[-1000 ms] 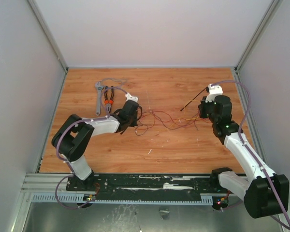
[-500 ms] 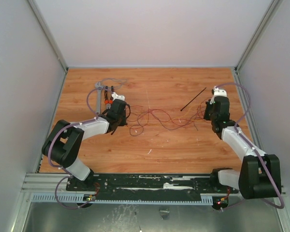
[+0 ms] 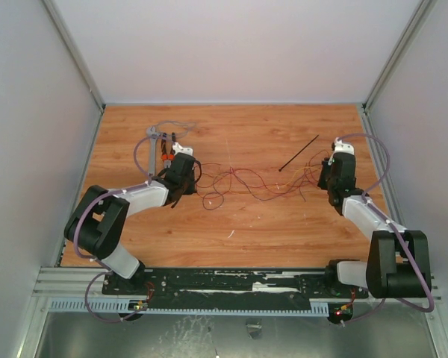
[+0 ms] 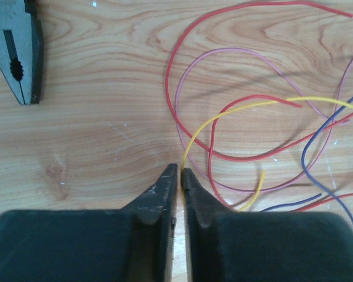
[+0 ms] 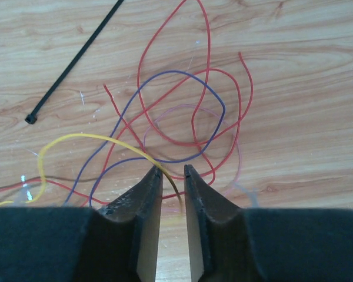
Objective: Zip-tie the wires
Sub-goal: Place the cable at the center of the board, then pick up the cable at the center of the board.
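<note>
The wires (image 3: 246,183), thin red, yellow, blue and pink loops, lie spread across the middle of the wooden table. My left gripper (image 3: 188,181) is at their left end, shut on a yellow strand (image 4: 253,106) that runs in between its tips (image 4: 180,171). My right gripper (image 3: 326,179) is at their right end, slightly open (image 5: 173,170). A yellow strand lies loose in its gap, among the other wires (image 5: 188,88). The zip tie (image 3: 299,153), a straight black strip, lies on the wood beyond the wires (image 5: 70,64), apart from both grippers.
Orange-handled pliers (image 3: 168,153) and a grey wrench (image 3: 153,149) lie behind the left gripper; the pliers' jaws show in the left wrist view (image 4: 20,59). A lilac cable loop (image 3: 172,125) rests near them. Grey walls close in three sides.
Both arms drew apart, the left one leftward and the right one rightward, stretching the wires out. The right gripper's jaws have parted. The zip tie has not moved.
</note>
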